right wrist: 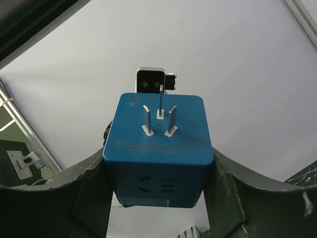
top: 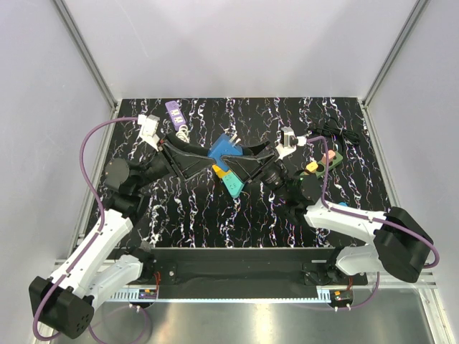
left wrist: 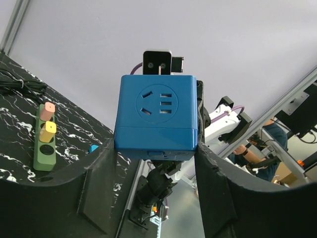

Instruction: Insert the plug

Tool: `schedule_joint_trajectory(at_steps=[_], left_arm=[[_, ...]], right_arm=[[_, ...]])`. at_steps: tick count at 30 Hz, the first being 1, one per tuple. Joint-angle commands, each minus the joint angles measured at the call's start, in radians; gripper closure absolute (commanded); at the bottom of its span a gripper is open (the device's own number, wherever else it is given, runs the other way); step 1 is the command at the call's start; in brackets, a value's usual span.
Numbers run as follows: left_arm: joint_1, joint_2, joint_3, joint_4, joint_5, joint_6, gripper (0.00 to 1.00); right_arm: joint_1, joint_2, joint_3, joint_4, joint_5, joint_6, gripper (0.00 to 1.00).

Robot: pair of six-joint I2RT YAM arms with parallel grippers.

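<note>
Surface: black tabletop (top: 215, 222) with white marbling, pale walls round it, metal frame posts at the back corners.
Task thing: blue cube plug (top: 226, 149) was held up off the table near its centre, between my two grippers.
Left gripper: my left gripper (left wrist: 154, 150) was on the cube's 9 o'clock side. In the left wrist view its fingers (left wrist: 99, 188) sat at the cube's two lower corners. I couldn't tell whether they were clamped or only bracketing it.
Socket face: the cube's socket face (left wrist: 158, 103) pointed at my left wrist camera.
Right gripper: my right gripper (right wrist: 157, 154) was on the cube's 3 o'clock side, pinching the cube, with both fingers flush against its side faces.
Prongs: three metal prongs (right wrist: 159, 119) stuck out of the cube's face toward my right wrist camera.
Green block: green block with round holes lay flat on the table at 3 o'clock, well apart from the cube.
Block contents: an orange peg (left wrist: 47, 111) and a yellow peg (left wrist: 48, 131) sat in the block side by side.
Teal piece: teal piece (top: 231, 184) lay on the table just at the cube's 6 o'clock. It was a power strip.
Purple block: purple block (top: 174, 109) lay at 11 o'clock near the back edge.
Cable: black cable (top: 337, 132) lay bunched at 2 o'clock.
</note>
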Motion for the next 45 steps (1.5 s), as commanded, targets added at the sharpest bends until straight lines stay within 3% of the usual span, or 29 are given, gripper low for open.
schedule_joint_trajectory(at_steps=[1,2,3,7,8,11,16,21,27,29,30,34,35,37,39,42,45], left_arm=[[0.004,-0.017,0.022,0.112,-0.008,0.003,0.63],[0.004,-0.014,0.022,0.113,0.005,0.001,0.77],[0.004,-0.008,0.025,0.113,0.012,0.001,0.83],[0.004,-0.016,0.033,0.092,0.049,0.012,1.0],[0.004,-0.019,0.04,0.031,0.067,0.027,1.0],[0.004,-0.03,0.077,-0.101,0.119,0.102,1.0],[0.004,-0.06,0.11,-0.29,0.157,0.214,1.0],[0.004,-0.034,0.108,-0.258,0.248,0.188,1.0],[0.004,-0.01,0.146,-0.296,0.368,0.224,1.0],[0.004,-0.007,0.165,-0.342,0.38,0.259,1.0],[0.004,-0.001,0.18,-0.387,0.387,0.291,1.0],[0.004,0.019,0.203,-0.465,0.4,0.331,1.0],[0.005,0.032,0.212,-0.47,0.396,0.322,1.0],[0.005,0.044,0.215,-0.458,0.359,0.296,0.65],[0.004,0.044,0.196,-0.36,0.322,0.227,0.4],[0.004,0.029,0.122,-0.173,0.269,0.087,0.34],[0.002,0.024,0.093,-0.163,0.229,0.069,0.33]], right_arm=[[-0.004,0.001,-0.007,0.021,-0.029,0.004,1.0],[-0.002,-0.002,-0.01,0.013,-0.034,0.003,1.0],[-0.003,-0.008,-0.013,0.005,-0.04,0.003,1.0],[-0.004,-0.091,-0.042,-0.164,-0.035,-0.049,0.55],[-0.005,-0.115,-0.045,-0.208,-0.031,-0.065,0.38],[-0.016,-0.22,-0.056,-0.373,-0.032,-0.13,0.22],[-0.03,-0.366,0.002,-0.706,-0.098,-0.226,0.09],[-0.043,-0.366,0.092,-0.89,-0.224,-0.261,0.0],[-0.077,-0.314,0.13,-0.92,-0.38,-0.22,0.0],[-0.079,-0.3,0.131,-0.908,-0.403,-0.209,0.14],[-0.079,-0.294,0.125,-0.88,-0.42,-0.191,0.3],[-0.079,-0.283,0.099,-0.805,-0.459,-0.161,0.74],[-0.08,-0.272,0.094,-0.786,-0.465,-0.143,0.96],[-0.079,-0.258,0.079,-0.722,-0.468,-0.114,1.0],[-0.079,-0.231,0.058,-0.627,-0.454,-0.057,1.0],[-0.079,-0.211,0.036,-0.523,-0.402,-0.013,1.0],[-0.079,-0.2,0.038,-0.48,-0.364,-0.003,1.0]])
